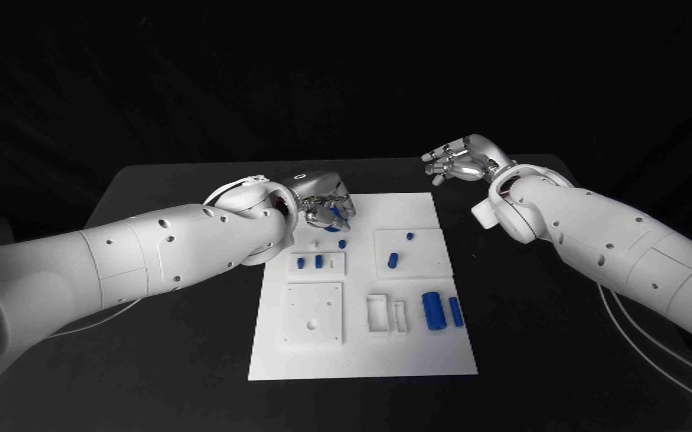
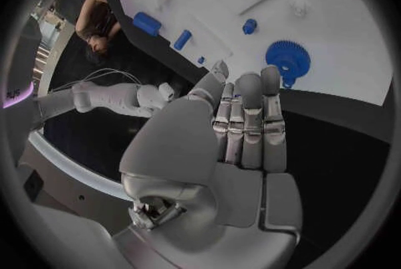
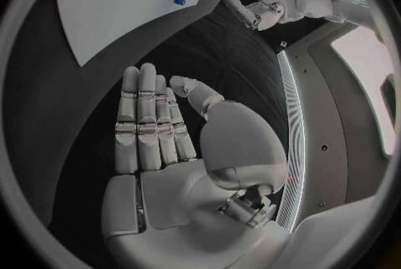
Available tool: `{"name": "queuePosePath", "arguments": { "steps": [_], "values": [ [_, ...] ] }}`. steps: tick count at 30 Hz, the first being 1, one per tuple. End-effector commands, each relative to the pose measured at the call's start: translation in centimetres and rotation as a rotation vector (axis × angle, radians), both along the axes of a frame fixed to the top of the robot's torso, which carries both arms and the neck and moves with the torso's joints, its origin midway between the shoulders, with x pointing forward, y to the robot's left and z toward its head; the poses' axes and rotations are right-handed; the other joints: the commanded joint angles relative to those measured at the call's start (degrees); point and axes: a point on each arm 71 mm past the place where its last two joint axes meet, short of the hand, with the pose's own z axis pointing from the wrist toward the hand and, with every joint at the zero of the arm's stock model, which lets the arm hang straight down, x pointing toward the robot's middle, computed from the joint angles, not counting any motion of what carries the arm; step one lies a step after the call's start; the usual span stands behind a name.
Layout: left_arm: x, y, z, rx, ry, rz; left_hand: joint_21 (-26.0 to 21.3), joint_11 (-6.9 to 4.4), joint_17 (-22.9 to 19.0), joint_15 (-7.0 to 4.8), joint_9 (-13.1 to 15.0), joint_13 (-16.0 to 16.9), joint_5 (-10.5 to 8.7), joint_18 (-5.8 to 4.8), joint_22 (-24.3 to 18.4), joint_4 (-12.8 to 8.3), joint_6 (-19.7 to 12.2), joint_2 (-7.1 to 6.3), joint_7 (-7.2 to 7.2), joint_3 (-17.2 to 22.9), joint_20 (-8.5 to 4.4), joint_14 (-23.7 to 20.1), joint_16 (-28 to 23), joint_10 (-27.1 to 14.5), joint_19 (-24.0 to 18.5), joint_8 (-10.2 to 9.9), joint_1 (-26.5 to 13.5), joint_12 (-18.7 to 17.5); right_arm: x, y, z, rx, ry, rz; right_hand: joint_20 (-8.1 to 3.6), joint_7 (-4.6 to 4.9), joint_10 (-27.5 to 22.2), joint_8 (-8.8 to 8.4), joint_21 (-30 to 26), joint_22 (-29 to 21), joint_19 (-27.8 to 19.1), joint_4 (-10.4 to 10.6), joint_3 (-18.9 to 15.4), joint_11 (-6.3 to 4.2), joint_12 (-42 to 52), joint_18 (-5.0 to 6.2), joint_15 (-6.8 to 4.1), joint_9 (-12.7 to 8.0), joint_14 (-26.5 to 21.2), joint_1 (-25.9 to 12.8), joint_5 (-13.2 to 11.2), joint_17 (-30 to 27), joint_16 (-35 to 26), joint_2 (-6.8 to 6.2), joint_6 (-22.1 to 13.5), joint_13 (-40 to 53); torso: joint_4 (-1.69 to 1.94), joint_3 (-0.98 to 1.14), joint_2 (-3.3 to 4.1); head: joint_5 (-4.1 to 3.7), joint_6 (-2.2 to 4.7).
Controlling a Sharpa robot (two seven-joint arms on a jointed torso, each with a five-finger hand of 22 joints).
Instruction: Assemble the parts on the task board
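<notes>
Your left robot hand (image 1: 326,204) hovers at the far left corner of the task board (image 1: 364,352), fingers straight and together, holding nothing, just short of a blue gear (image 2: 287,59). Your right robot hand (image 1: 462,162) hangs empty over the black tabletop (image 1: 548,372) beyond the board's far right corner. Blue parts (image 1: 433,310) lie on the board.

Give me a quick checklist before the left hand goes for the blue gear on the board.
1. Left hand free of parts: ok, fingers straight, nothing held.
2. Blue gear visible just past the fingers: ok.
3. Gear lying on the task board near its far left corner: ok.
4. Right hand off the board, over the black table: ok, holds nothing.
5. Gear's seat on the board: cannot tell.
</notes>
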Motion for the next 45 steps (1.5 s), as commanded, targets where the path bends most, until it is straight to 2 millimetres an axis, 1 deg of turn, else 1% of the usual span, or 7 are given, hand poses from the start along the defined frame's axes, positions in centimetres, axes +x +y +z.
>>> {"name": "queuePosePath", "arguments": {
  "steps": [1,17,19,25,27,34,45],
  "values": [
    [-0.4,-0.6,-0.6,0.089,-0.053,-0.1,-0.46,0.11,-0.12,0.33,-0.12,-0.06,0.2,0.66,1.01,-0.25,-0.58,-0.87,-0.44,-0.24,0.21,-0.22,0.3,-1.23,-0.09,-0.17,-0.15,-0.29,0.0,0.2,0.2,0.015,-0.017,0.003,-0.08,0.24,1.04,-0.21,0.56,-2.34,0.29,-0.04,-0.7,0.0,-1.77,-0.64,0.06,-0.06,0.75,-0.13,0.01,-0.62,-0.6,0.47,-0.13,0.01,0.05,0.02,0.0,-0.16,-0.09],
    [-0.8,-0.3,-2.7,0.179,-0.045,-0.115,-2.14,1.49,-1.08,1.49,-0.21,-0.03,2.19,1.6,1.02,2.23,-2.24,-2.21,0.72,0.13,1.23,-0.33,0.38,-4.88,0.78,-0.15,0.19,-0.31,-0.1,0.5,0.3,0.024,-0.023,0.01,0.03,0.35,1.06,-0.2,1.24,-4.2,-0.36,-0.05,-0.54,0.3,-3.55,-0.77,0.24,-0.06,0.49,-0.02,0.01,-1.2,-1.08,0.43,-0.06,-0.12,0.03,0.04,-0.06,-0.49,-0.33],
    [-0.8,-0.3,-2.8,0.182,-0.042,-0.113,-2.19,1.64,-1.16,1.6,-0.27,-0.04,3.5,1.77,1.06,2.4,-2.93,-2.28,0.93,0.29,1.33,-0.27,0.37,-5.24,0.89,-0.15,0.22,-0.31,-0.1,0.5,0.3,0.025,-0.022,0.01,0.03,0.35,1.06,-0.2,1.24,-4.2,-0.36,-0.05,-0.54,0.3,-3.55,-0.77,0.24,-0.06,0.49,-0.02,0.01,-1.2,-1.08,0.43,-0.06,-0.12,-0.01,0.03,-0.01,-0.45,-0.29],
    [-0.7,-0.2,-3.2,0.202,-0.032,-0.104,-2.14,1.89,-1.31,1.7,-0.39,-0.08,4.99,2.25,1.24,2.55,-4.36,-1.98,1.61,1.51,1.52,-0.13,0.55,-6.03,1.09,-0.16,0.95,-0.32,-0.1,0.6,0.4,0.026,-0.022,0.013,0.06,0.36,1.34,-0.19,1.65,-4.49,-0.53,-0.06,-0.44,0.32,-4.11,-0.74,0.25,-0.05,0.58,-0.08,0.08,-1.47,-1.11,0.35,-0.1,-0.11,-0.03,0.09,-0.01,-0.64,-0.44],
    [-0.7,0.0,-3.3,0.207,-0.028,-0.099,-1.65,1.5,-1.27,1.2,-0.32,-0.11,8.25,2.44,1.48,2.0,-3.6,-1.09,1.94,3.38,1.2,-0.08,0.72,-4.47,1.07,-0.03,1.81,-0.32,-0.1,0.7,0.4,0.027,-0.021,0.016,0.06,0.37,1.35,-0.19,1.7,-4.53,-0.55,-0.08,-0.4,0.33,-4.15,-0.74,0.24,-0.05,0.57,-0.02,0.16,-1.5,-1.12,0.35,-0.09,-0.11,-0.07,0.1,0.06,-0.65,-0.37],
    [-0.5,0.2,-3.8,0.218,-0.019,-0.089,3.01,1.25,-1.07,0.84,-0.37,-0.12,8.15,2.24,1.49,0.47,-2.58,-2.18,1.68,10.83,0.6,0.01,1.22,-3.75,-0.66,-0.18,-0.39,-0.35,-0.2,1.0,0.4,0.03,-0.021,0.025,0.03,0.4,1.45,-0.2,2.36,-4.39,-0.95,0.04,0.48,0.38,-4.41,-0.78,0.26,-0.06,0.56,0.06,0.92,-1.75,-1.17,0.01,-0.1,-0.1,-0.27,0.27,0.31,-0.46,-0.46],
    [-0.5,0.4,-3.9,0.216,-0.02,-0.081,5.93,0.7,-1.03,0.7,-0.31,-0.1,8.09,2.17,1.31,0.76,-1.44,-1.91,1.4,12.3,0.49,0.09,1.33,-1.83,-1.94,-0.13,-1.38,-0.33,-0.2,1.4,0.5,0.035,-0.018,0.034,0.12,0.37,1.42,-0.18,2.59,-5.03,-1.06,-0.03,-0.51,0.36,-4.54,-0.73,0.3,-0.05,0.52,-0.29,0.94,-1.82,-1.09,0.32,-0.15,-0.11,-0.24,0.32,0.34,-0.84,-0.58]
  ]
}}
